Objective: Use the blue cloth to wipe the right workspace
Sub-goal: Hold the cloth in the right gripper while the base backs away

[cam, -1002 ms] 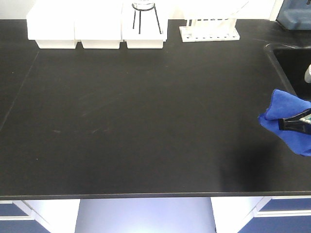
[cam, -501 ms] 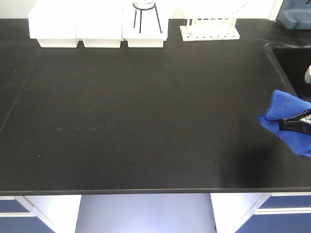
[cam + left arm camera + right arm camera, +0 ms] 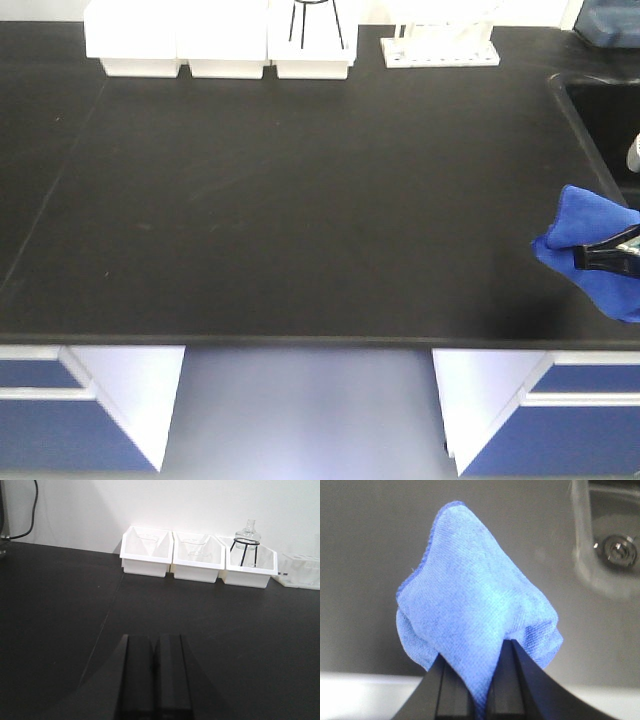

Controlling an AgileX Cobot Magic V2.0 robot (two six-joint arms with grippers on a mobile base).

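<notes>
At the right edge of the bench, just before the sink, the right gripper pinches the bunched blue cloth, seemingly clear of the surface. The left gripper is pressed together on nothing. Pickup looks done; the right workspace is out of view, so the wiping itself appears left to do.

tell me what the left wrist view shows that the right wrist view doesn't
Only the left wrist view: three white plastic trays against the wall, a clear glass flask on a black wire stand in the rightmost tray, and the empty, shut left end effector. Only the right wrist view: the bright royal-blue microfibre cloth pinched in the right end effector, and a sink's metal drain. Both: a flat countertop beneath the end effector.
</notes>
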